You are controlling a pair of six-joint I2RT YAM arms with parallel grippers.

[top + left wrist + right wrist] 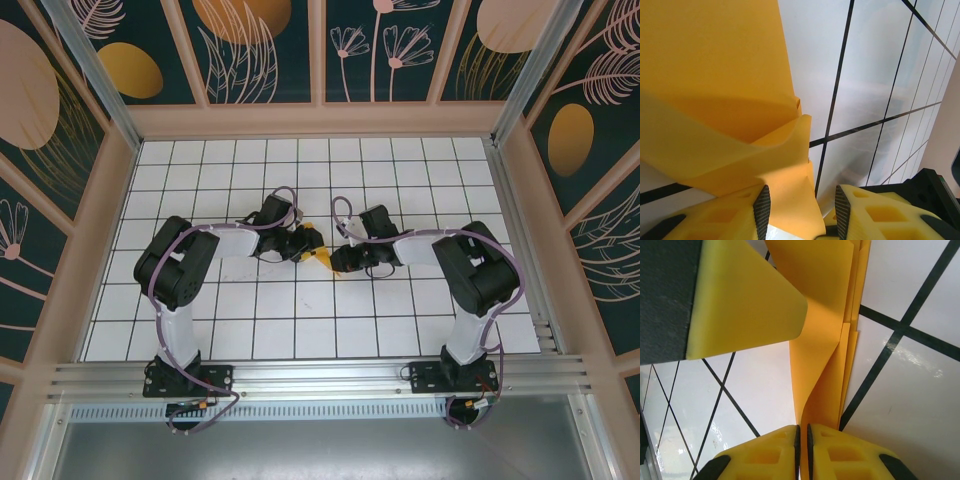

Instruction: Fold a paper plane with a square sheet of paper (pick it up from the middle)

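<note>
My two arms meet over the middle of the gridded desk [300, 320]. The square sheet of paper [320, 256] sits between them, already folded into a narrow, layered strip. I cannot tell whether it touches the surface.

My right end effector [802, 436] is pressed together on one end of the strip, and the layers run straight into the slit between its pads. My left end effector [801, 206] stands spread. A folded flap lies in the gap against one pad, with a little space beside the other, so I judge it is placed for a pinch but not pinching.

The step in hand looks like setting a crease. To do it well, I would hold the right pinch firm as the anchor and line up the flap's loose edges before closing the left. I would close squarely across the fold line rather than on a corner, then slide along the crease with light tension. Pulling the arms apart too hard could tear or skew the thin paper.
</note>
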